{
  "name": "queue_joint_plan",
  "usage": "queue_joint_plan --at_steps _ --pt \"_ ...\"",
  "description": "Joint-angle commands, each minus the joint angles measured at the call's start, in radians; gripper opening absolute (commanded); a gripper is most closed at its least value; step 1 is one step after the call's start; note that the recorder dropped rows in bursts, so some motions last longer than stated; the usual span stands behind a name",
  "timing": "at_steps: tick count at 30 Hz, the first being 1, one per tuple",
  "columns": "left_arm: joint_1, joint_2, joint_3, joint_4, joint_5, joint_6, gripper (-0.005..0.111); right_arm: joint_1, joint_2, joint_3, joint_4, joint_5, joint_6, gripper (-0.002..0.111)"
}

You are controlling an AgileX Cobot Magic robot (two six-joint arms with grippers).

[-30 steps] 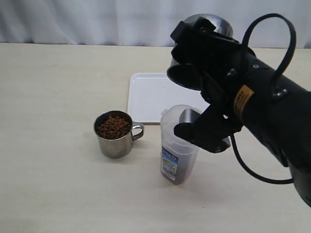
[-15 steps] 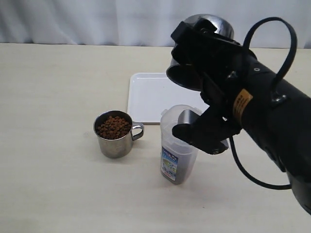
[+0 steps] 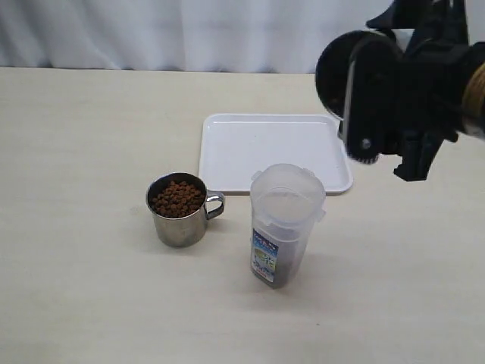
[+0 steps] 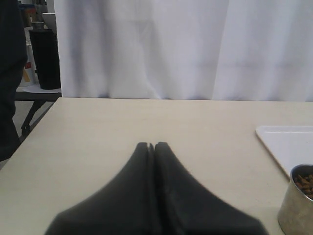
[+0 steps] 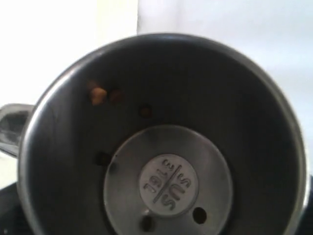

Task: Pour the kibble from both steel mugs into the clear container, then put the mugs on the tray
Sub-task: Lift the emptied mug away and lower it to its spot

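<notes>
Holding one steel mug (image 5: 161, 147) aloft, the right arm (image 3: 424, 83) hangs raised beside the tray (image 3: 250, 144).
Right jaws grip that mug, nearly emptied, base stamped "SUS". The clear container (image 3: 284, 227) stands on the counter (image 3: 91, 288) before the tray, its blue label unreadable. The second mug (image 3: 179, 212) of kibble (image 3: 176, 199) is beside it. Left jaws are pressed together.

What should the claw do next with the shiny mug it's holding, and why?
Probably turn the steel mug upright and lower it onto the tray. The right claw holds it on its side, up by the tray's right end, and the wrist view shows only a few crumbs inside. The tray is bare. The second mug, full of kibble, waits on the table.
</notes>
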Motion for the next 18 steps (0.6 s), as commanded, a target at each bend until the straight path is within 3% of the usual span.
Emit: queue_joint_plan --at_steps 1,4,9,11,18 --pt "-0.006 -0.003 0.002 -0.003 -0.012 0.005 0.000 -0.220 -0.010 0.001 0.353 -0.173 0.002 0.004" --pt "-0.006 -0.003 0.002 -0.003 -0.012 0.005 0.000 -0.402 -0.004 0.095 0.632 -0.406 0.002 0.004" --pt "-0.006 -0.003 0.002 -0.003 -0.012 0.005 0.000 -0.572 0.072 0.318 0.803 -0.770 0.120 0.004" --pt "-0.006 -0.003 0.002 -0.003 -0.012 0.005 0.000 -0.585 0.179 0.395 0.799 -0.922 0.172 0.004" --pt "-0.006 -0.003 0.002 -0.005 -0.012 0.005 0.000 -0.585 0.532 0.432 0.680 -1.119 0.212 0.004"
